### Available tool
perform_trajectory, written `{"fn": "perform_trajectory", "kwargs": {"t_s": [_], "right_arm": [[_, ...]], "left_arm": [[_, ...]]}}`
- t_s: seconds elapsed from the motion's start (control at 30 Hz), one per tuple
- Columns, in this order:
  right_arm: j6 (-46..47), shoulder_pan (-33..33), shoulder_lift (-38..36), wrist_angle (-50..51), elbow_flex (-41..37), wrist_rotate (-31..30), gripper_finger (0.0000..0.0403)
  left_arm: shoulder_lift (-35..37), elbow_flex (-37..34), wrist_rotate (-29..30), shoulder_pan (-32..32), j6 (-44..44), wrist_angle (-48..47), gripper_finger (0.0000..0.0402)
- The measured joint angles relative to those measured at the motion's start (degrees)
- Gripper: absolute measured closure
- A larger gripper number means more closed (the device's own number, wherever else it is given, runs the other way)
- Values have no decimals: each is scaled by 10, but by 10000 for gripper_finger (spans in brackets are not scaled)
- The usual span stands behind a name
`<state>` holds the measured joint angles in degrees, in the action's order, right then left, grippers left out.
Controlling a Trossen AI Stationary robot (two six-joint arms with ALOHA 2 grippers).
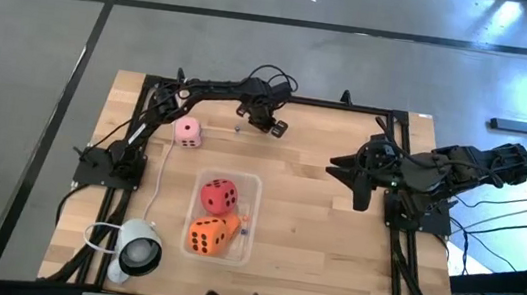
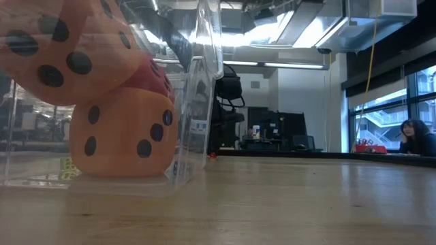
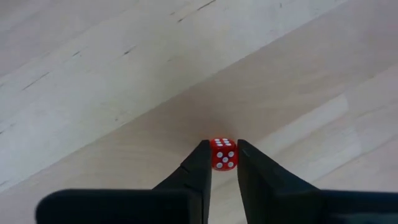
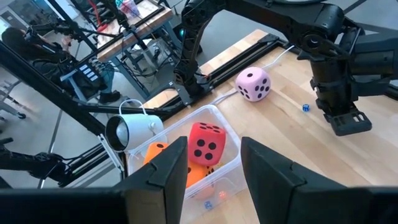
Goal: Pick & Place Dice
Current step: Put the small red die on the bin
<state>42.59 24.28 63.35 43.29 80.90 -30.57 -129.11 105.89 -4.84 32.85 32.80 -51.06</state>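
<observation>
A clear plastic tub [image 1: 257, 182] near the table's middle holds a red die [image 1: 218, 195] on top of two orange dice [image 1: 209, 237], which also show in the low view [image 2: 119, 139]. The pale pink die [image 1: 188, 131] rests on the wood toward the far left. My left gripper [image 1: 268, 124] is near the far edge, shut on a tiny hard red die [image 3: 222, 154] with white pips. A tiny blue die [image 4: 305, 107] lies beside it. My right gripper [image 1: 353, 176] waits open at the right, touching nothing. My left gripper pinches the tiny red die by two opposite faces [image 3: 214, 155], right at the free ends of its fingers [image 3: 198, 163]. The fingers come from above, pointing down at the tabletop. I cannot tell whether the die is lifted clear of the wood.
A white cup-shaped device [image 1: 137, 250] on a cable sits at the near left corner. Black rails [image 1: 349, 106] frame the table's far and side edges. A few tiny dice [image 4: 214, 199] lie on the tub's floor. Bare wood [image 1: 305, 223] lies between tub and right arm. A person [image 2: 415, 138] sits far behind the table.
</observation>
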Motion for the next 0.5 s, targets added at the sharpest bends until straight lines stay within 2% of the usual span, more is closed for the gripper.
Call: {"fn": "perform_trajectory", "kwargs": {"t_s": [0.23, 0.5], "right_arm": [[-2, 0, 0, 0, 0, 2, 254], [-11, 0, 0, 0, 0, 2, 254]], "left_arm": [[-8, 1, -7, -15, -29, -4, 391], [-8, 0, -36, -38, -45, -20, 394]]}}
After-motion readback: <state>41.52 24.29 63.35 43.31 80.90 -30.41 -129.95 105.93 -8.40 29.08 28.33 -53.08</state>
